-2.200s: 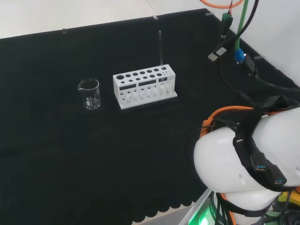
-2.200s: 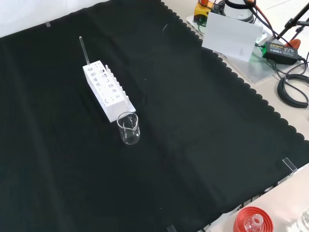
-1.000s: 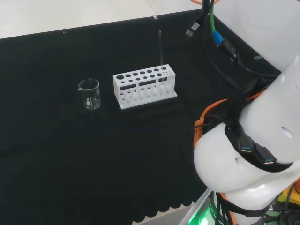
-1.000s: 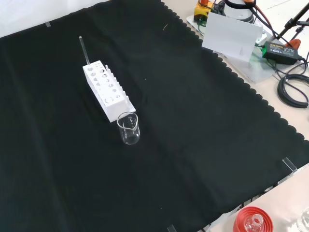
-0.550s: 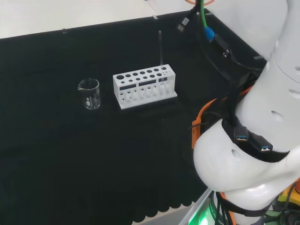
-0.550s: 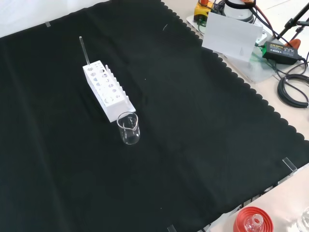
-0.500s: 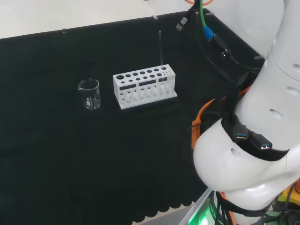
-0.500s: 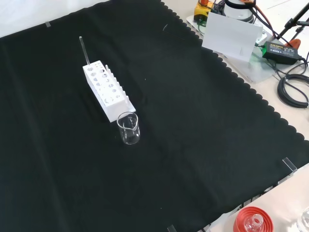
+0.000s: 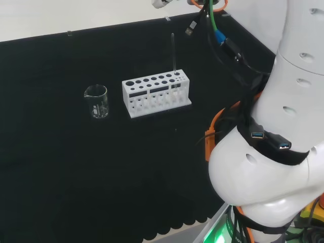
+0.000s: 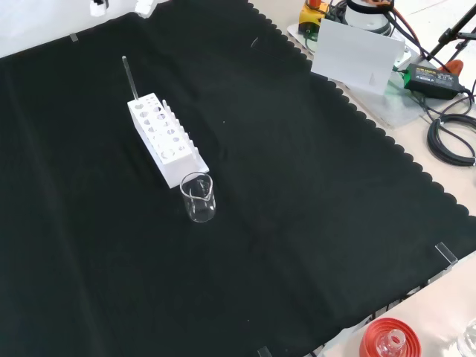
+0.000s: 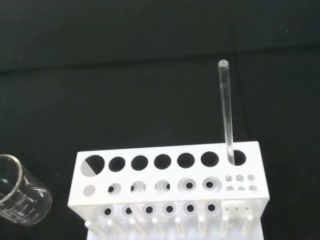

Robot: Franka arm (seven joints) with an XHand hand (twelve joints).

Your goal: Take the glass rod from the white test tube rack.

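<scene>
While white fingertips [image 10: 97, 7] just enter at the front view's top edge, cannot tell hand's opening; nothing held. Could tip white test tube rack [image 9: 156, 95] if rod gets dragged sideways. Glass rod [image 11: 226, 120]: thin, clear, upright in rack's end hole, beaker [image 9: 96, 101] beside.

Even bright overhead light — cloth [image 10: 297, 193] matte black, shadows faint, no glare.
</scene>
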